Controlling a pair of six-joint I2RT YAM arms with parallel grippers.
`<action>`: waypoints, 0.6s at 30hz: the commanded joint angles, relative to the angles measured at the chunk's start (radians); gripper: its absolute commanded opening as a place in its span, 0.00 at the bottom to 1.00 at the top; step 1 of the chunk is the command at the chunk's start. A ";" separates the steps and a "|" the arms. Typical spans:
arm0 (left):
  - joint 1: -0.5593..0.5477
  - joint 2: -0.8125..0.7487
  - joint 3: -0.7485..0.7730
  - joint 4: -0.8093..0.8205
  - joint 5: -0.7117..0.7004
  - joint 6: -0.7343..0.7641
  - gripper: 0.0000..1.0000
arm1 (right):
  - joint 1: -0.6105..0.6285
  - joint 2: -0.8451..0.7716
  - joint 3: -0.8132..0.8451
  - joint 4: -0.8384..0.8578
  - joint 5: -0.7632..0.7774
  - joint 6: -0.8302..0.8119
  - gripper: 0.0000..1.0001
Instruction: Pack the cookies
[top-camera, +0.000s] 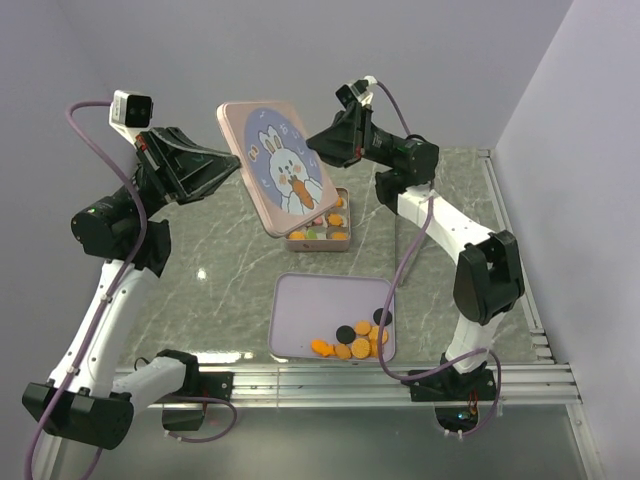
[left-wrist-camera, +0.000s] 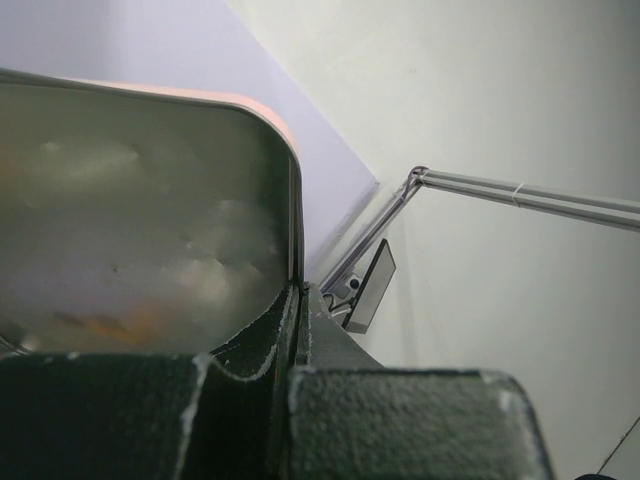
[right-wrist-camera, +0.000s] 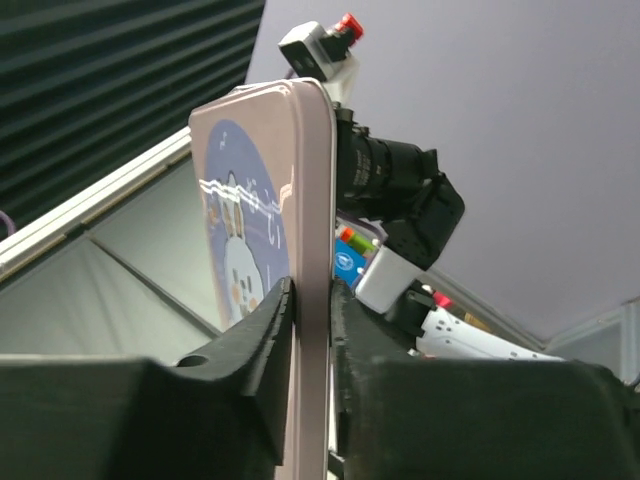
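Left gripper (top-camera: 232, 165) and right gripper (top-camera: 318, 150) both clamped on bunny lid (top-camera: 275, 165), tilted above tin (top-camera: 318, 244). Cookies (top-camera: 355, 340) fill visible part of tin, some left on tray (top-camera: 300, 310) (ready to close). Level lid, align corners, lower evenly.

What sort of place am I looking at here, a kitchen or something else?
Probably a robot test bench, not a kitchen: a grey marble-patterned tabletop framed by aluminium rails, plain pale walls close around, and two bolted-down white-and-black arms.
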 joint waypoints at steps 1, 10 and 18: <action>-0.009 -0.011 0.000 -0.025 -0.028 0.043 0.00 | 0.002 -0.067 0.033 0.461 -0.005 0.436 0.09; -0.010 -0.033 -0.054 -0.186 -0.046 0.118 0.09 | -0.022 -0.080 0.076 0.461 -0.001 0.454 0.00; -0.010 -0.057 -0.177 -0.244 -0.083 0.144 0.45 | -0.103 -0.098 0.050 0.461 0.057 0.492 0.00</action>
